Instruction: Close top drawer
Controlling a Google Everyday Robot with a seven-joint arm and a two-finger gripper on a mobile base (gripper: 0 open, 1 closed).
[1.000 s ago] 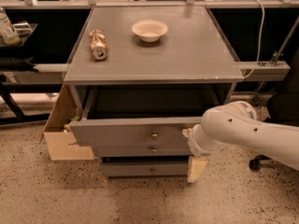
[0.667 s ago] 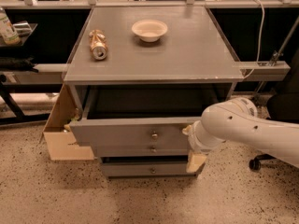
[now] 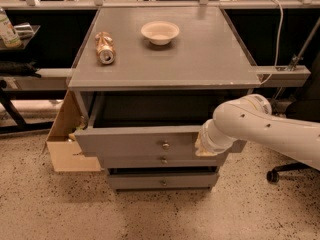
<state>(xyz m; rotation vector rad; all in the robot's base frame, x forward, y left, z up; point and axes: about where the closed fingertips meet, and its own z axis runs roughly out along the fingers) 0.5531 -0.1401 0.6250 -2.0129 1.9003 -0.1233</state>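
The top drawer is the widest grey drawer of the cabinet. It stands pulled out, with its dark inside showing under the cabinet top. A small round silver knob sits at the centre of its flat front panel. My gripper is at the end of the white arm, which reaches in from the right. It sits against the right part of the drawer's front panel, to the right of the knob. The arm's wrist hides most of the gripper.
Two narrower grey drawer fronts sit below the top drawer. On the cabinet top lie a crushed can and a white bowl. A cardboard box leans at the cabinet's left. A chair base stands at the right.
The gripper has moved over to the top drawer's front panel. The drawer has barely moved.
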